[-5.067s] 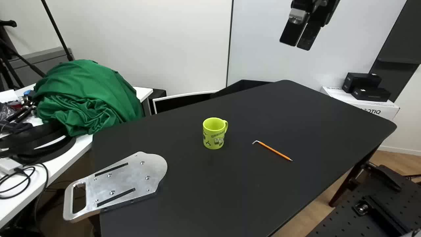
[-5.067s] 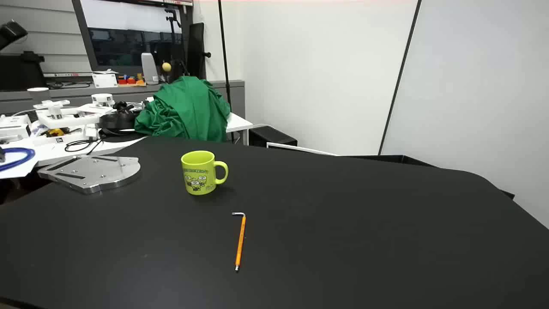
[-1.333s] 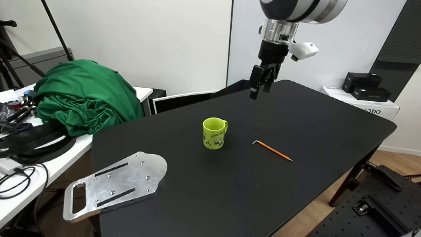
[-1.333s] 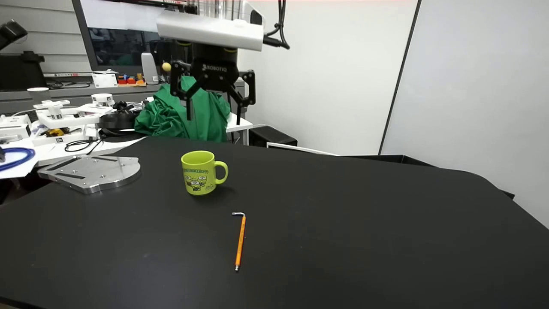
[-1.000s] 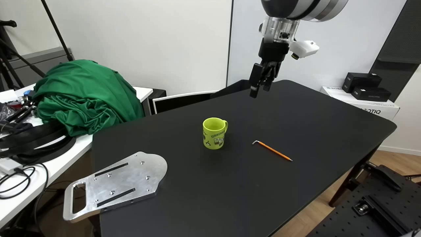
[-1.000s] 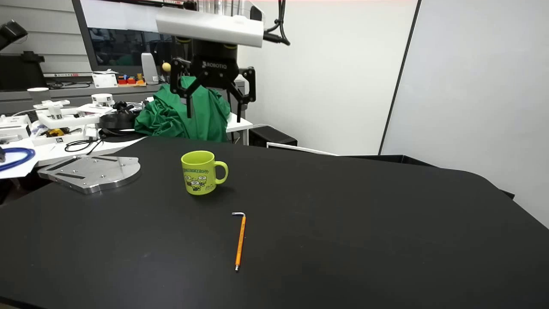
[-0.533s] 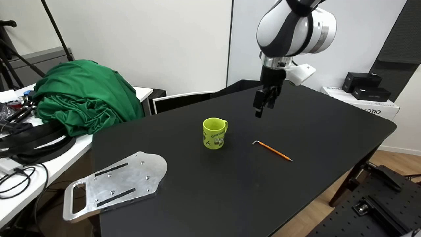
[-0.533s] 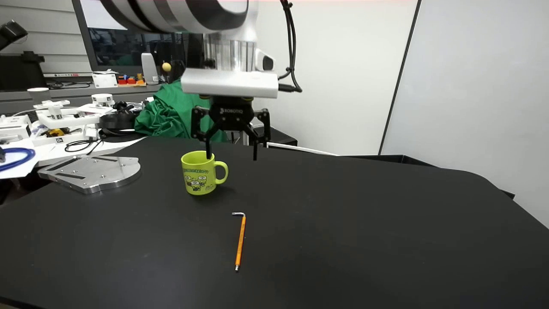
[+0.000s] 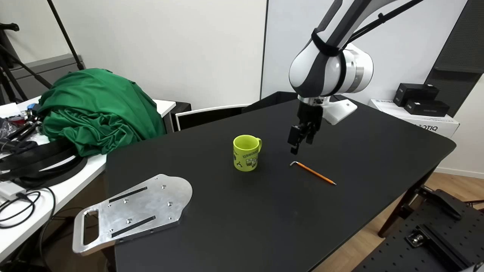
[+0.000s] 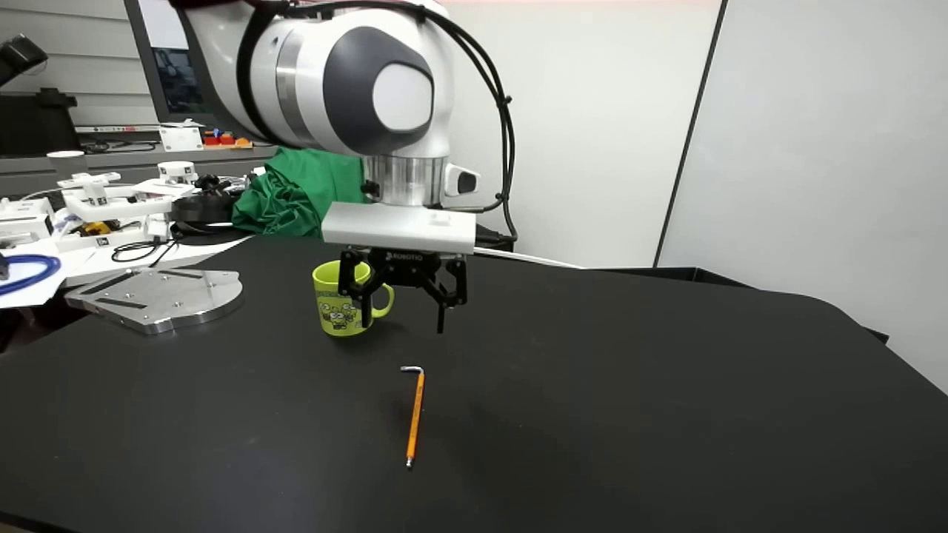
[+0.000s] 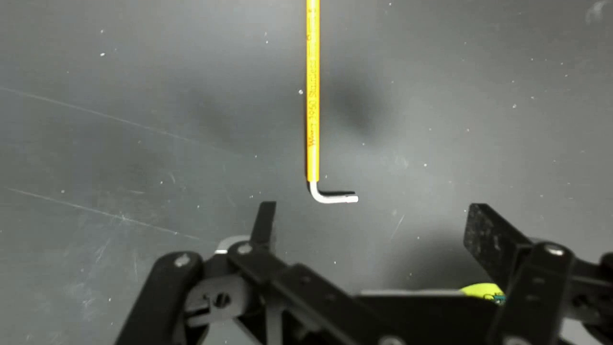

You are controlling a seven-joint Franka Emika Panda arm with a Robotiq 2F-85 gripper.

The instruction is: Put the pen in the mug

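Note:
The pen (image 9: pixel 315 173) is a thin orange rod with a bent silver end, lying flat on the black table. It also shows in an exterior view (image 10: pixel 416 416) and in the wrist view (image 11: pixel 312 96), where its far end is cut off. The lime-green mug (image 9: pixel 245 155) stands upright, handle to the side; in an exterior view (image 10: pixel 337 307) the gripper partly hides it. Only a sliver of the mug (image 11: pixel 480 290) shows in the wrist view. My gripper (image 9: pixel 301 146) is open and empty above the table (image 9: pixel 227 226), near the pen's bent end. Its spread fingers (image 10: pixel 404 327) (image 11: pixel 373 205) touch nothing.
A silver metal plate (image 9: pixel 151 204) with a handle slot lies at the table's edge, beyond the mug from the pen; it also shows in an exterior view (image 10: pixel 159 296). A green cloth (image 9: pixel 98 109) and cables lie on a white side table (image 9: pixel 72 185).
My gripper has come down from high above towards the table, near the pen's bent end, with its fingers staying open over the last second. The pen and mug have not moved.

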